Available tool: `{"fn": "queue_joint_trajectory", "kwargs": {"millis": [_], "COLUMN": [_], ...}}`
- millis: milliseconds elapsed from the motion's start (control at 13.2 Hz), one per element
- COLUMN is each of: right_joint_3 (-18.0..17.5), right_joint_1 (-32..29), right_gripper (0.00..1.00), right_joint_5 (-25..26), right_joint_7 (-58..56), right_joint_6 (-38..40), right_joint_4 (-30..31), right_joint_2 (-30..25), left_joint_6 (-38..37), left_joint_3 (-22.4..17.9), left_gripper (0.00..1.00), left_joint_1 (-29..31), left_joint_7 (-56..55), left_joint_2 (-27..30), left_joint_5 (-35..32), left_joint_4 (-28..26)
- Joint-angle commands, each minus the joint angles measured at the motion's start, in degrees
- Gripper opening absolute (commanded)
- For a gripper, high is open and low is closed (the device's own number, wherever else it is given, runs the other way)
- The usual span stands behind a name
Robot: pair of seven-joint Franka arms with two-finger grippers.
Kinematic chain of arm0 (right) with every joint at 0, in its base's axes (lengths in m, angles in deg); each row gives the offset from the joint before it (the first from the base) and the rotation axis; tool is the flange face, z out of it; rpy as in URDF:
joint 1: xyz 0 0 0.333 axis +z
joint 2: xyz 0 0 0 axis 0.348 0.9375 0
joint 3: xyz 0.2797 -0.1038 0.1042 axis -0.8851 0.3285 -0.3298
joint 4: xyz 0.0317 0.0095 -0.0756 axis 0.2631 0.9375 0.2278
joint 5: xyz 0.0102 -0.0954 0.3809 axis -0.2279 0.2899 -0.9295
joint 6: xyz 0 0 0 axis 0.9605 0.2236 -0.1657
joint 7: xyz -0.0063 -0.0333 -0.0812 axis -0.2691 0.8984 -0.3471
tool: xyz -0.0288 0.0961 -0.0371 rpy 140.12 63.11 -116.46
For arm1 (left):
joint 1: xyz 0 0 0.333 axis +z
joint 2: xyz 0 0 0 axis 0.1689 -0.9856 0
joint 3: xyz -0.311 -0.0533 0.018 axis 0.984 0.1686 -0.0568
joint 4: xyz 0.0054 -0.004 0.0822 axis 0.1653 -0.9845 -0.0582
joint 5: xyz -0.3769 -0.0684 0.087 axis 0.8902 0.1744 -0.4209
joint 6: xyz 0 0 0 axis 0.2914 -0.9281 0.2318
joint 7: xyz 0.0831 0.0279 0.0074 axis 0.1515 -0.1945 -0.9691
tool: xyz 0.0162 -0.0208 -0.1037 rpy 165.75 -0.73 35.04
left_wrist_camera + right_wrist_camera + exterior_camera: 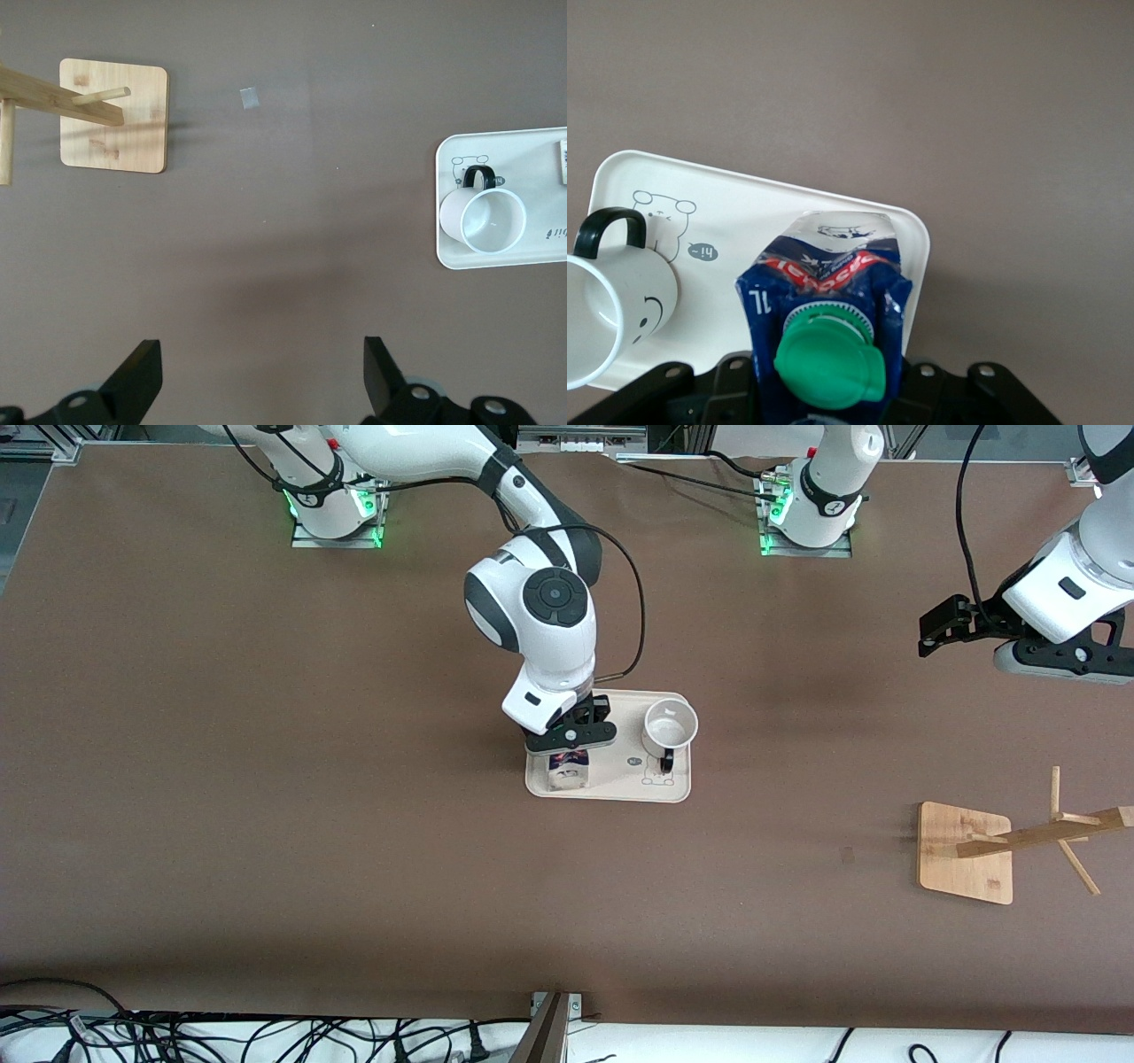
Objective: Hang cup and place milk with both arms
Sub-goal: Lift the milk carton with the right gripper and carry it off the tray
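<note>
The milk (567, 773) stands at a corner of a cream tray (620, 790), toward the right arm's end of it. My right gripper (571, 737) is down over its top and shut on it. In the right wrist view the blue top and green cap of the milk (824, 292) fill the gap at my right gripper (826, 398). The cup (669, 726) lies on the same tray (762, 208), open mouth up, black handle toward the front camera; it also shows in both wrist views (616, 305) (483, 221). My left gripper (941, 627) is open and empty in the air over bare table.
A wooden cup rack (966, 855) with a square base and slanted pegs stands toward the left arm's end of the table, nearer the front camera; it also shows in the left wrist view (113, 115). Cables lie along the table's near edge.
</note>
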Motion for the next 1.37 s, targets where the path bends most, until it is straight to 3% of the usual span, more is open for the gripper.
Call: {"fn": "queue_joint_trajectory", "kwargs": {"millis": [0, 228, 456, 608, 835, 1063, 1291], "right_joint_3": [-0.05, 0.03, 0.03, 0.3, 5.2, 8.46, 11.02], "right_joint_1": [-2.78, -9.19, -17.37, -21.41, -23.1, -23.28, -25.29], "right_gripper": [0.39, 0.39, 0.42, 0.45, 0.45, 0.45, 0.45], "right_joint_5": [-0.1, -3.87, -4.5, -4.59, -4.67, -5.11, -10.72], "right_joint_7": [-2.5, -11.53, -21.38, -25.53, -33.69, -36.61, -42.05], "right_joint_6": [4.15, 6.79, 11.71, 13.39, 12.34, 10.68, 6.11], "right_joint_4": [0.03, 0.64, 1.61, 5.81, 15.56, 21.46, 26.74], "right_joint_2": [-3.91, -7.07, -9.36, -11.99, -16.91, -18.42, -18.33], "left_joint_6": [-1.38, -1.38, -1.38, -1.38, -1.38, -1.38, -1.38], "left_joint_3": [0.04, 0.04, 0.04, 0.04, 0.04, 0.04, 0.04], "left_gripper": [1.0, 1.0, 1.0, 1.0, 1.0, 1.0, 1.0], "left_joint_1": [-0.2, -0.2, -0.2, -0.2, -0.2, -0.2, -0.2], "left_joint_7": [0.71, 0.71, 0.71, 0.71, 0.71, 0.71, 0.71], "left_joint_2": [-0.74, -0.74, -0.74, -0.74, -0.74, -0.74, -0.74], "left_joint_5": [-1.11, -1.11, -1.11, -1.11, -1.03, -1.03, -1.03], "left_joint_4": [1.84, 1.76, 1.76, 1.76, 1.76, 1.84, 1.84]}}
